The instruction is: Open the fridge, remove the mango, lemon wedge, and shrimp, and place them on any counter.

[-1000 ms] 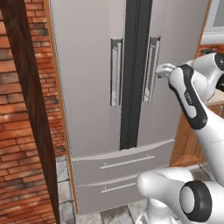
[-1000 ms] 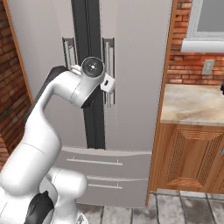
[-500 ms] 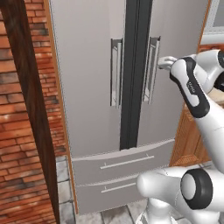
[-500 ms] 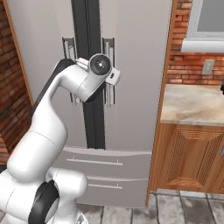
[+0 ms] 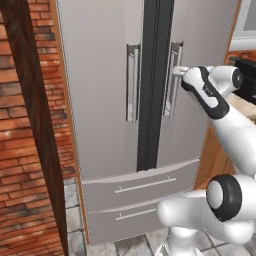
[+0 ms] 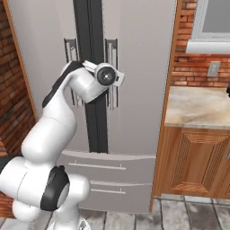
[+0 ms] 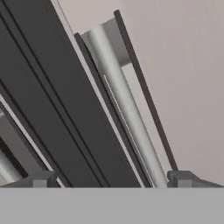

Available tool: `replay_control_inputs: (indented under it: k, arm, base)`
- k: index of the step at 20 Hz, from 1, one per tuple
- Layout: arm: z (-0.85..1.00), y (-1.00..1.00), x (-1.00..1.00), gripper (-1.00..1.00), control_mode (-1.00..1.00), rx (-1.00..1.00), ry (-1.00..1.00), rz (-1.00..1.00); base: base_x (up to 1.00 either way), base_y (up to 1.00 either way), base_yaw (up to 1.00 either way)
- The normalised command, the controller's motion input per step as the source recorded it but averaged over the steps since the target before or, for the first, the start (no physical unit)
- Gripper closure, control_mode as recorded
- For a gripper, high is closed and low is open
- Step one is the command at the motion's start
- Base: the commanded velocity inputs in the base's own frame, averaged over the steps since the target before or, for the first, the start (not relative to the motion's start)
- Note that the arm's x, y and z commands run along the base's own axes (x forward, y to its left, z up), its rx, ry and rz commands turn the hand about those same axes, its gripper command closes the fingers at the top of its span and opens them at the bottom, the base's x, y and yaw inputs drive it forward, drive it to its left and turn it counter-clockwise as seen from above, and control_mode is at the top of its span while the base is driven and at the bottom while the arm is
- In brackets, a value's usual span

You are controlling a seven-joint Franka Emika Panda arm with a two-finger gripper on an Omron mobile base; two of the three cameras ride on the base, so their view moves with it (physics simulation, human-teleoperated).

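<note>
Clearly little is done: the tall pale-grey double-door fridge (image 5: pixel 110 100) at frame centre is shut, foods unseen. The two-finger gripper (image 7: pixel 111 180), jaws apart, straddles the right door's silver bar handle (image 7: pixel 127 109); opening remains.

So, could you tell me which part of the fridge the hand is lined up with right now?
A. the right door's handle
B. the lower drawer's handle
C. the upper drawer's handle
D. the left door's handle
A: the open hand sits at the right door's handle of the fridge, with the silver bar running down between its fingertips in the hand view, both doors shut.
</note>
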Motion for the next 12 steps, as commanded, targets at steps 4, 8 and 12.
replay_control_inputs:
  k: [4, 8, 12]
  arm:
    - [0.0, -0.01, 0.61, -1.0, -1.0, 0.01, 0.0, 0.0]
    - [0.0, 0.0, 0.62, -1.0, -1.0, 0.0, 0.03, 0.0]
    - [0.0, 0.0, 0.66, -1.0, -1.0, 0.0, 0.02, 0.0]
  base:
    - [0.0, 0.0, 0.0]
    - [0.0, 0.0, 0.0]
    - [0.0, 0.0, 0.0]
